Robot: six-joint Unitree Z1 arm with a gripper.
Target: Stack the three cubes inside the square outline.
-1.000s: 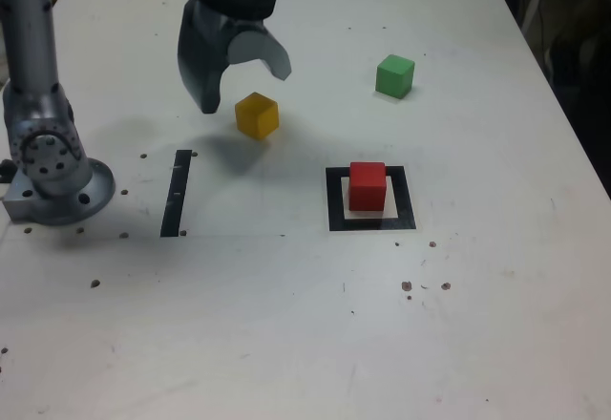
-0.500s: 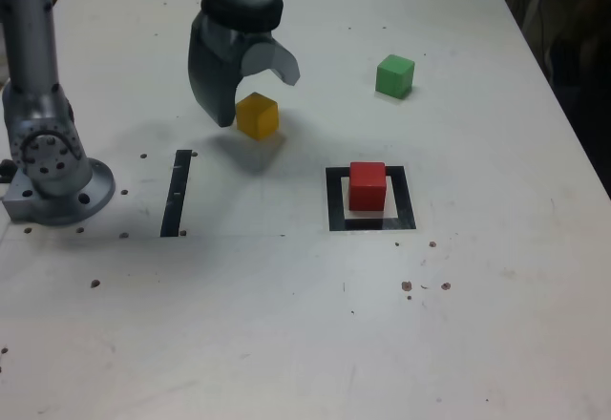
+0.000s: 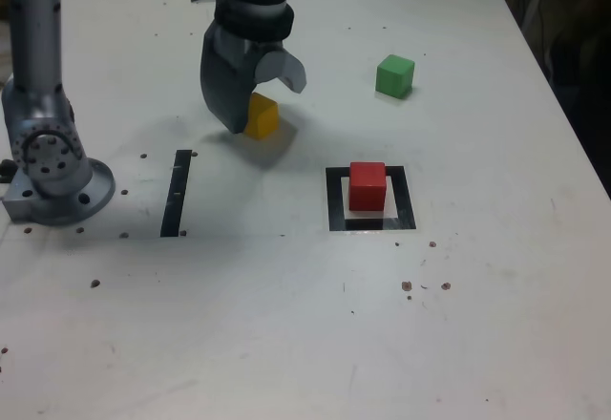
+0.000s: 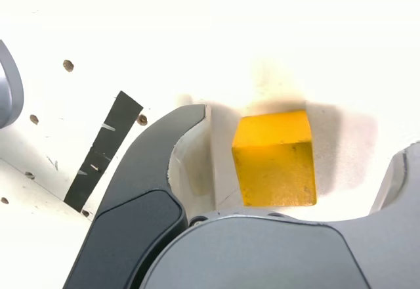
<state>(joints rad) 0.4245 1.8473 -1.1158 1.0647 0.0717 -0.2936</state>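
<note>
The pincer [image 3: 256,105] stands spread around the yellow cube [image 3: 263,116], pinching nothing; in the exterior view its near jaw hides the cube's 9 o'clock side, while the wrist view shows the yellow cube [image 4: 274,159] between both jaws with white gaps on each flank, the far jaw cut off at the picture's edge. The square outline [image 3: 334,200] holds 1 red cube [image 3: 368,186] at 4 o'clock from the pincer. The green cube [image 3: 394,75] sits at 2 o'clock, and the black strip [image 3: 177,193] at 7 o'clock.

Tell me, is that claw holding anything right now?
Nothing yet. The claw is open around the yellow cube, with gaps visible on both sides; the cube sits on the table.
</note>
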